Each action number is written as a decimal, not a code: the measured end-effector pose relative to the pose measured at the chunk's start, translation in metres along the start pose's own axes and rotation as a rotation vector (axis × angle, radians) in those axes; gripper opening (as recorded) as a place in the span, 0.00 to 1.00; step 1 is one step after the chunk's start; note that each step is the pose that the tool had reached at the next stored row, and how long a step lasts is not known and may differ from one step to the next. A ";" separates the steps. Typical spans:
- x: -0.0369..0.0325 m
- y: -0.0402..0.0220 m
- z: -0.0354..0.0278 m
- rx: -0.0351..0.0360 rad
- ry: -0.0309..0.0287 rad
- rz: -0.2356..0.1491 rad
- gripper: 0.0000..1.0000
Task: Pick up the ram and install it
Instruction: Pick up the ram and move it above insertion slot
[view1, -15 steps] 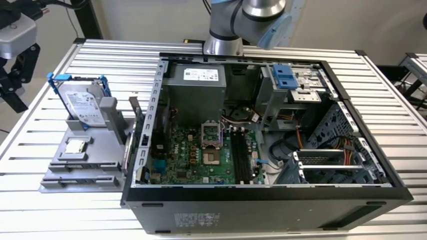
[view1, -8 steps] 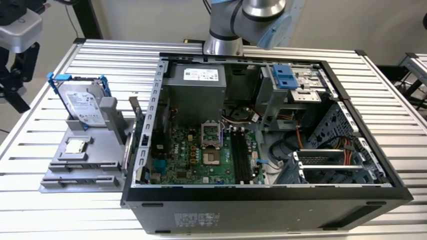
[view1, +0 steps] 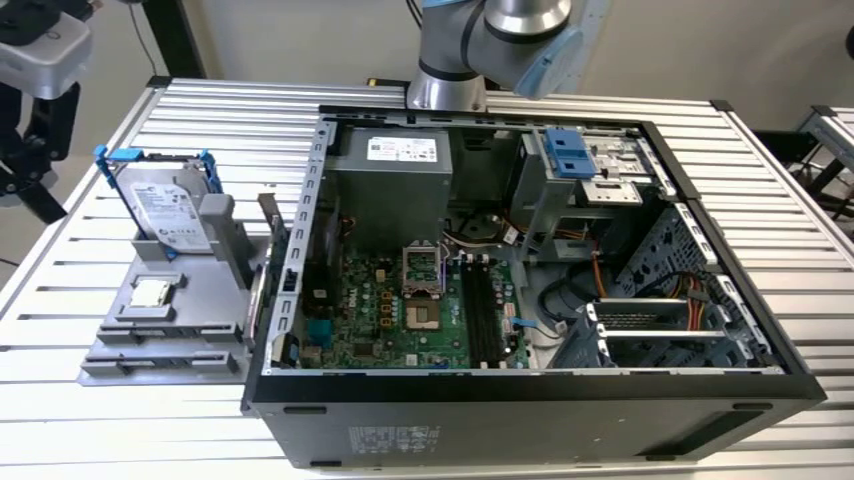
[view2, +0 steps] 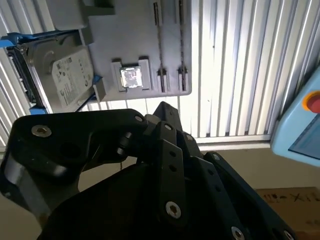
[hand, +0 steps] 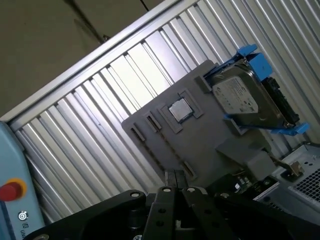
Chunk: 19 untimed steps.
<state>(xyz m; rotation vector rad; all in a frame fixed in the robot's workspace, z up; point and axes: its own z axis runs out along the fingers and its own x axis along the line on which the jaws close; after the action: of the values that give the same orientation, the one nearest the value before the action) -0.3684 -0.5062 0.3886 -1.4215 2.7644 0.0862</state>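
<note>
The black metal linkage gripper hangs well clear of the grey moulded plastic holder plate, jaws closed on nothing. What I take for the ram, a thin dark strip on edge, stands in one of the two long slots at the holder's front edge, though I cannot be sure. Such a thin, smooth board could tip or slip under a skewed pinch. The silver hard drive in its blue bracket, standing on the holder, risks being clipped.

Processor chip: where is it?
At the exterior view's left, the processor chip sits in the gray fixture beside the hard drive, outside the open computer case.
</note>
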 end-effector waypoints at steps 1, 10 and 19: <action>-0.0001 0.0000 0.0001 -0.0028 -0.0031 -0.008 0.00; -0.0006 0.0004 0.0012 -0.0160 -0.0123 -0.113 0.00; -0.0012 0.0008 0.0017 -0.0215 -0.0084 -0.245 0.00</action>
<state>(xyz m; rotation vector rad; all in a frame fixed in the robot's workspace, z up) -0.3683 -0.5047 0.3869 -1.7460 2.5655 0.1150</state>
